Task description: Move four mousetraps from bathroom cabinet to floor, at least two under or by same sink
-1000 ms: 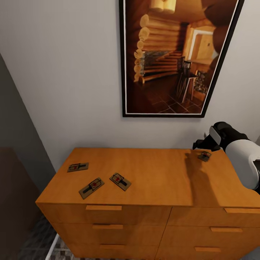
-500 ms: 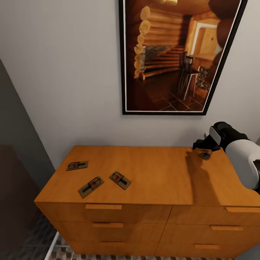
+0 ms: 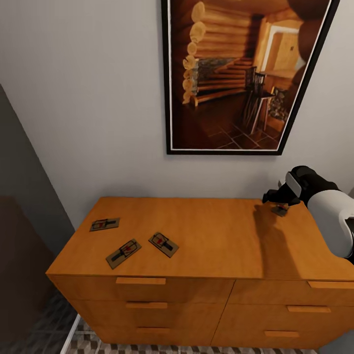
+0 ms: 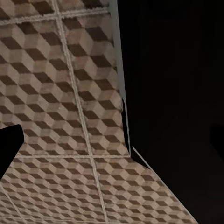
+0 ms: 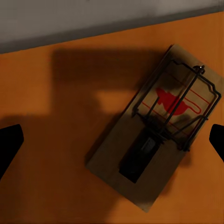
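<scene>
The orange-brown cabinet stands against the wall. Three mousetraps lie on the left part of its top: one near the left edge, one toward the front, one beside it. Another mousetrap lies flat at the back right of the top. My right gripper hovers just above it, open, with its dark fingertips wide on either side and apart from the trap. My left gripper hangs open over the cube-patterned bathroom floor, holding nothing.
A dark-framed picture of a log interior hangs on the grey wall above the cabinet. A dark wall surface borders the cabinet's left side. Floor tiles show below the drawers. A dark panel with a pale edge rises beside the left gripper.
The head view has tilted slightly, shifting the whole picture. My right gripper stays open above the back-right mousetrap, and all the traps lie where they were.
</scene>
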You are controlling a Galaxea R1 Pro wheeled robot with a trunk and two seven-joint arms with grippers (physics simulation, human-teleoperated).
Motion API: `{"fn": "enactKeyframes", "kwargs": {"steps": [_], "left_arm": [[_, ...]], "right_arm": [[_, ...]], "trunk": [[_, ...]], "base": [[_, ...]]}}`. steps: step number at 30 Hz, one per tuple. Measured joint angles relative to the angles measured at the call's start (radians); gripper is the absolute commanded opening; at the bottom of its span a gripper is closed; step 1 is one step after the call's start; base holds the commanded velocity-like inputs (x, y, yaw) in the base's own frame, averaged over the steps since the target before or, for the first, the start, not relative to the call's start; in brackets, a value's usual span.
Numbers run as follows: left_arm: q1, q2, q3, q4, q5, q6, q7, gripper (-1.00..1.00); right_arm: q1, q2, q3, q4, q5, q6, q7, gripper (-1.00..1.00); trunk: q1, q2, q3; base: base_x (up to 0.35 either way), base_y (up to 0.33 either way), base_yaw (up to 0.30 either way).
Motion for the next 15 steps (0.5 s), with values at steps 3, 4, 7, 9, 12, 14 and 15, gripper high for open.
{"fn": "enactKeyframes", "kwargs": {"steps": [3, 4, 7, 9, 12, 14, 15], "left_arm": [[0.000, 0.000, 0.000, 0.000, 0.000, 0.000, 0.000, 1.00], [0.000, 0.000, 0.000, 0.000, 0.000, 0.000, 0.000, 1.00], [0.000, 0.000, 0.000, 0.000, 0.000, 0.000, 0.000, 1.00], [0.000, 0.000, 0.000, 0.000, 0.000, 0.000, 0.000, 1.00], [0.000, 0.000, 0.000, -0.001, 0.000, 0.000, 0.000, 1.00], [0.000, 0.000, 0.000, -0.001, 0.000, 0.000, 0.000, 1.00], [0.000, 0.000, 0.000, -0.001, 0.000, 0.000, 0.000, 1.00]], "right_arm": [[0.000, 0.000, 0.000, 0.001, 0.000, -0.002, 0.000, 1.00], [0.000, 0.000, 0.000, 0.001, 0.000, -0.002, 0.000, 1.00], [0.000, -0.001, 0.000, 0.002, 0.000, -0.003, 0.000, 1.00], [0.000, -0.002, 0.000, 0.011, 0.000, -0.003, 0.001, 1.00], [0.000, -0.004, -0.001, 0.035, 0.000, -0.018, 0.001, 1.00], [0.000, -0.005, -0.001, 0.048, 0.000, -0.032, 0.002, 1.00], [0.000, -0.006, -0.001, 0.057, 0.000, -0.041, 0.002, 1.00]], "trunk": [[0.000, 0.000, 0.000], [0.000, 0.000, 0.000], [0.000, 0.000, 0.000], [0.000, 0.000, 0.000], [0.000, 0.000, 0.000], [0.000, 0.000, 0.000], [0.000, 0.000, 0.000]], "base": [[0.000, 0.000, 0.000], [0.000, 0.000, 0.000], [0.000, 0.000, 0.000], [0.000, 0.000, 0.000], [0.000, 0.000, 0.000], [0.000, 0.000, 0.000], [0.000, 0.000, 0.000]]}}
